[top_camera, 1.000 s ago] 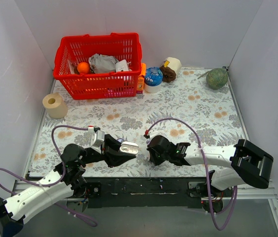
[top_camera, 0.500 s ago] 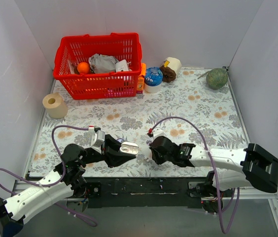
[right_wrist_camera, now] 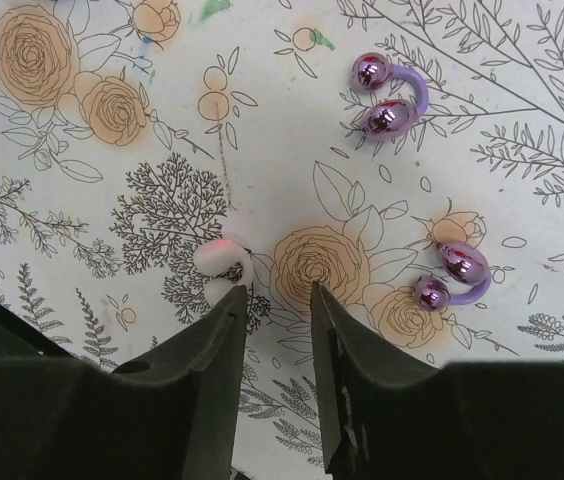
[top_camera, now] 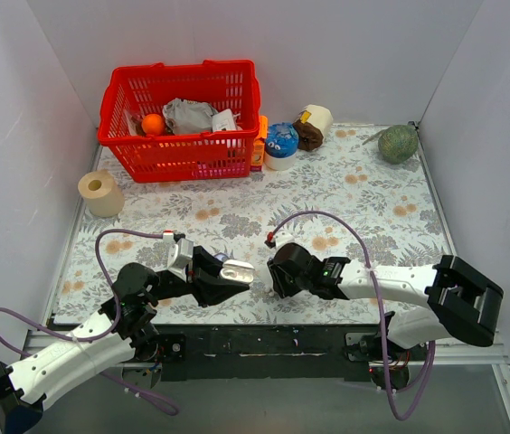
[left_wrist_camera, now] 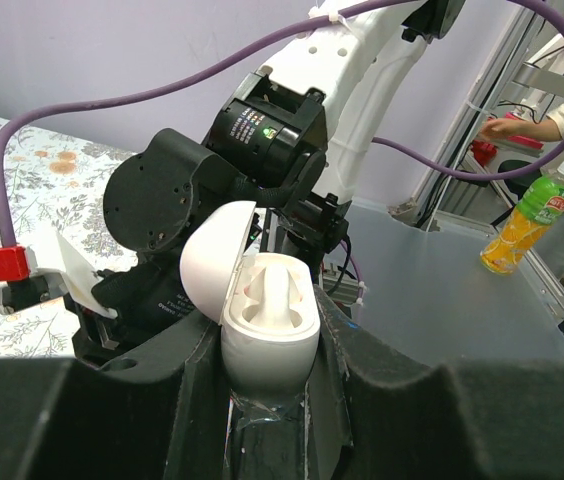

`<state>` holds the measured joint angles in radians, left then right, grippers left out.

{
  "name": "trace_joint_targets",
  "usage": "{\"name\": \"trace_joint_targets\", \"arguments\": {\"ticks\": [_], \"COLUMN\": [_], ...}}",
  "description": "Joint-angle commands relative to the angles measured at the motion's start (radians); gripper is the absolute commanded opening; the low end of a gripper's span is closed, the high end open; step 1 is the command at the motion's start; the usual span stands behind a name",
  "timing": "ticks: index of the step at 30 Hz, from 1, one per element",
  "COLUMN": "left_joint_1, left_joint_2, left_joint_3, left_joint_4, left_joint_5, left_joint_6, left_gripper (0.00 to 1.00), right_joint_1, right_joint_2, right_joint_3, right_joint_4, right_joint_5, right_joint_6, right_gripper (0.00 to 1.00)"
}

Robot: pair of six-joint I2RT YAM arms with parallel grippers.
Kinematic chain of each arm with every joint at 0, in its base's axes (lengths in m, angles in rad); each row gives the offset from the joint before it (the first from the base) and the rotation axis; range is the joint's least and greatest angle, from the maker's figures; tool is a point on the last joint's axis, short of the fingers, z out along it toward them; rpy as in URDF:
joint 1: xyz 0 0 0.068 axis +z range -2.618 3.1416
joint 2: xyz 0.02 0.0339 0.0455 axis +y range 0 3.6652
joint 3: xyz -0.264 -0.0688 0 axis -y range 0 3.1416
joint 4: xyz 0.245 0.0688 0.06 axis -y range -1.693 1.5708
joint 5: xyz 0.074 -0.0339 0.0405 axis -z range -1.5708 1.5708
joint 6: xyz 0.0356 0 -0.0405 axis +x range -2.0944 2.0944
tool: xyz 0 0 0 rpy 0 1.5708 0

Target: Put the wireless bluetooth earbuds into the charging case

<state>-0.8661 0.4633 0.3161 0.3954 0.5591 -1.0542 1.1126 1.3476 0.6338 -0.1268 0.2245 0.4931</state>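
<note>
The charging case [left_wrist_camera: 267,325] is a pale rounded pebble with its lid [left_wrist_camera: 212,255] flipped open and its moulded wells facing up. My left gripper [left_wrist_camera: 270,345] is shut on its lower body and holds it above the floral table; from above the case [top_camera: 240,268] shows at the fingertips. Two shiny purple earbuds [right_wrist_camera: 392,95] [right_wrist_camera: 452,275] lie on the cloth ahead and to the right of my right gripper [right_wrist_camera: 275,290]. That gripper is open and holds nothing. A small white curved piece with a red glow [right_wrist_camera: 220,258] lies at its left fingertip. The two grippers nearly face each other.
A red basket [top_camera: 181,145] with odds and ends stands at the back left. Beside it are a blue-topped cup [top_camera: 281,145] and a brown lump by a roll [top_camera: 314,122]. A paper roll [top_camera: 101,193] sits at the left and a green ball [top_camera: 398,143] at the back right.
My right gripper's jaws have parted, and the right arm swung slightly out and back. The left arm with the case has not moved.
</note>
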Motion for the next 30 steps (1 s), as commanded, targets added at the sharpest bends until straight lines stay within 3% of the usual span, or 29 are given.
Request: {"name": "trace_joint_targets", "arguments": {"ticks": [1,30], "left_joint_1": [-0.001,-0.001], "left_joint_2": [-0.003,-0.018], "left_joint_3": [-0.008,-0.022], "left_joint_4": [0.005,-0.006], "left_joint_5": [-0.002,0.001], "left_joint_6": [0.005,0.013], "left_gripper": [0.0,0.0], "right_joint_1": [-0.005,-0.002], "right_joint_2": [0.015,0.13], "right_joint_3": [0.046,0.06], "right_joint_4": [0.049,0.085], "right_joint_5": [-0.025,-0.137], "right_joint_6": [-0.022,-0.021], "right_gripper": [0.4,0.38]}}
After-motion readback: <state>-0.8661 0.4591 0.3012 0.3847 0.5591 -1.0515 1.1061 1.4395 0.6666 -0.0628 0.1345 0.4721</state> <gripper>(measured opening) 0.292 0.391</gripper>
